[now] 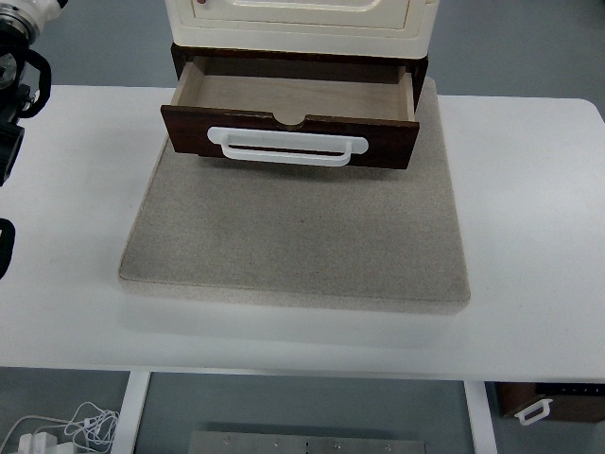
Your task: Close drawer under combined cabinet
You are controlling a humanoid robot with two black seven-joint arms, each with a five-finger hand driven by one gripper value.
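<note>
A dark brown drawer (pixel 289 132) with a white handle (pixel 287 146) stands pulled out from under the cream cabinet (pixel 301 26) at the top centre. The drawer's inside (pixel 293 94) is empty. Cabinet and drawer sit at the far edge of a grey mat (pixel 295 236). Parts of my left arm and hand (pixel 17 90) show at the left edge, well left of the drawer and not touching it. Most of the hand is cut off by the picture's edge. My right arm is out of view.
The mat lies on a white table (pixel 529 236) whose front edge runs across the bottom. Below the table, white cables (pixel 66 427) lie at the bottom left. A brown piece with a white handle (pixel 541 409) shows at the bottom right.
</note>
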